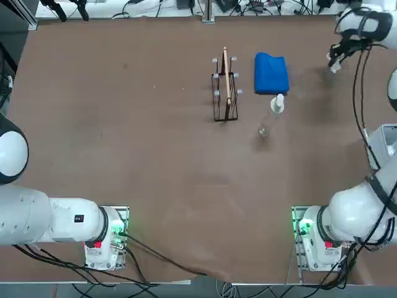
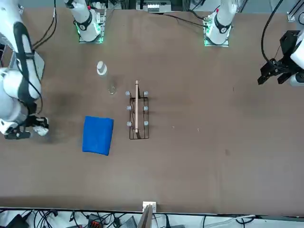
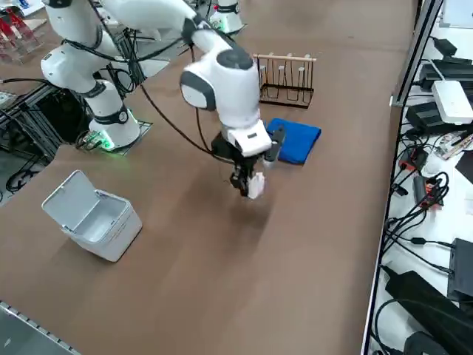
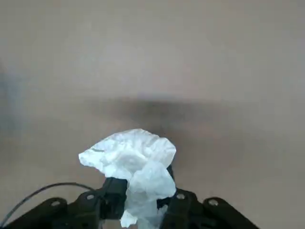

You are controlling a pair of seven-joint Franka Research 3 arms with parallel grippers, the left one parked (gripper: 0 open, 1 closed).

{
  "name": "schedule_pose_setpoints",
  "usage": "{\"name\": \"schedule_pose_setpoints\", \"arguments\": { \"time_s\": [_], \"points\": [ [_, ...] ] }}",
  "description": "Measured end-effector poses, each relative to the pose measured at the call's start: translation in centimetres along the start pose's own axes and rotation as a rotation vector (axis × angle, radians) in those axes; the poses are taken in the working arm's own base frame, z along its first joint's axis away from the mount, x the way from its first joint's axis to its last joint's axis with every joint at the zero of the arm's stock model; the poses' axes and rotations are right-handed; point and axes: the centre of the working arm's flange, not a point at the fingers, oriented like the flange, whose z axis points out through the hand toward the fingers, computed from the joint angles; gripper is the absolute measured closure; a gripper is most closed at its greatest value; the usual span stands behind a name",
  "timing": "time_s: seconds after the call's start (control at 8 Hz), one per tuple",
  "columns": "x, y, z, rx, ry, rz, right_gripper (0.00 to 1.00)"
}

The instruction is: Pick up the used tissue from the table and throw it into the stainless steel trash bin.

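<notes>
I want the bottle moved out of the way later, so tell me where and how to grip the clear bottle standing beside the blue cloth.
The clear bottle stands upright, so I'd come from above, fingers across its slim body, between the white cap and the far end. The right gripper should release the tissue first.

On the brown matte tabletop (image 1: 167,174) there are one blue folded cloth (image 1: 271,73); one clear bottle with a white cap (image 1: 272,115); one black wire rack (image 1: 226,93); one pale grey, straight-edged, open-lidded bin (image 3: 103,225) at the right; one crumpled white tissue (image 4: 138,167) above.
</notes>
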Motion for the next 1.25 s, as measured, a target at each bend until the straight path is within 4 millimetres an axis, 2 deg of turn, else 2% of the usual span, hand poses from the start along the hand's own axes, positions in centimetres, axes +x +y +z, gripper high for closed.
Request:
{"name": "schedule_pose_setpoints", "arguments": {
  "time_s": [0.12,0.25,0.5,0.62,0.75,0.88,1.0,1.25],
  "points": [
    [-2.1,3.2,-1.5,0.014,-0.032,-0.01,0.79],
    [-4.9,7.1,-2.9,0.038,-0.07,-0.005,0.81],
    [-12.1,14.2,-5.4,0.116,-0.155,0.014,0.81],
    [-15.7,16.7,-6.4,0.161,-0.188,0.027,0.81],
    [-18.7,18.6,-6.7,0.205,-0.218,0.045,0.81],
    [-20.9,19.8,-6.2,0.241,-0.242,0.06,0.82],
    [-22.2,20.4,-4.9,0.271,-0.264,0.071,0.83],
    [-23.3,20.6,-1.4,0.317,-0.313,0.075,0.76]
  ]
}}
